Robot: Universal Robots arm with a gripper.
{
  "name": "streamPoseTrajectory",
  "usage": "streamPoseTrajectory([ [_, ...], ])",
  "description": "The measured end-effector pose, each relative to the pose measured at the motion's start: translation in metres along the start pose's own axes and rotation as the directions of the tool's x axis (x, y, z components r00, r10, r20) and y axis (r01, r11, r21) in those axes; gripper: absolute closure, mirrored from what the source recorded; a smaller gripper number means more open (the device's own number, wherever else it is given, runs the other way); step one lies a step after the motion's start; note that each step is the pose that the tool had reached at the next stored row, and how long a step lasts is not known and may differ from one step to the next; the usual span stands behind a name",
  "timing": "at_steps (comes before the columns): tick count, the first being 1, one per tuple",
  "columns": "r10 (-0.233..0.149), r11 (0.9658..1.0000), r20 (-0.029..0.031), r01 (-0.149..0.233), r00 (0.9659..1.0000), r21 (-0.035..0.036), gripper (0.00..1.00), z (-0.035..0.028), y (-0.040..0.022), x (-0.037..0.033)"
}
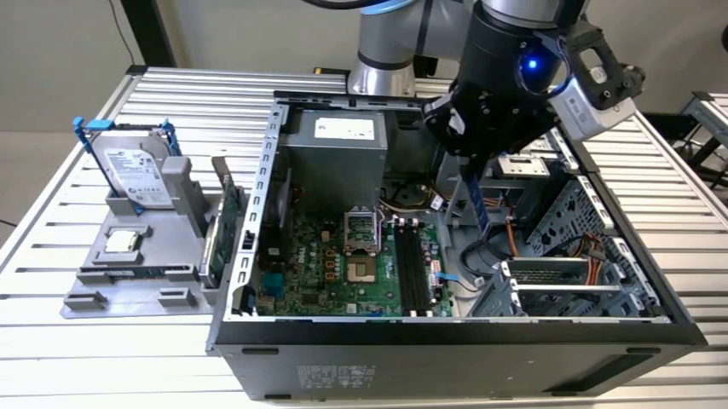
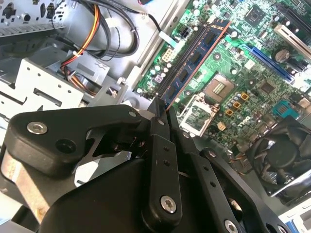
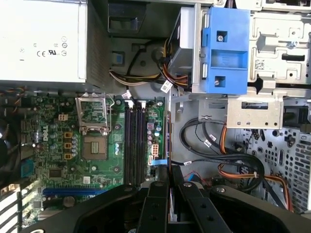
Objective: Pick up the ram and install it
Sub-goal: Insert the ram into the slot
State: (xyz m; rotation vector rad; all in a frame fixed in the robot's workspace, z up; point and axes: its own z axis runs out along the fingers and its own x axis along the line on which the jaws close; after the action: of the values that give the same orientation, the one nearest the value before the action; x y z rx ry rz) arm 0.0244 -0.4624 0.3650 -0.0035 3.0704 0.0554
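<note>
Claw (image 2: pixel 163 112) grips the ram (image 2: pixel 194 58) above the motherboard (image 2: pixel 243 92)

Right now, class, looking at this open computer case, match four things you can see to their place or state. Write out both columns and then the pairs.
Things:
1. ram
2. hard drive
3. processor socket
4. power supply

Places or states:
A. upright in the grey stand outside the case
B. held in the gripper above the motherboard
C. open, with its metal frame lifted
D. grey box at the case's far wall

Pairs: 1-B, 2-A, 3-C, 4-D
</note>
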Motion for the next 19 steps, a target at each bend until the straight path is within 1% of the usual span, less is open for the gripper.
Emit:
streamPoseTrajectory([
  [19, 0.0, 1.0, 0.0, 0.0, 1.0, -0.0001, 1.0, 0.0062, -0.0002, -0.0003],
])
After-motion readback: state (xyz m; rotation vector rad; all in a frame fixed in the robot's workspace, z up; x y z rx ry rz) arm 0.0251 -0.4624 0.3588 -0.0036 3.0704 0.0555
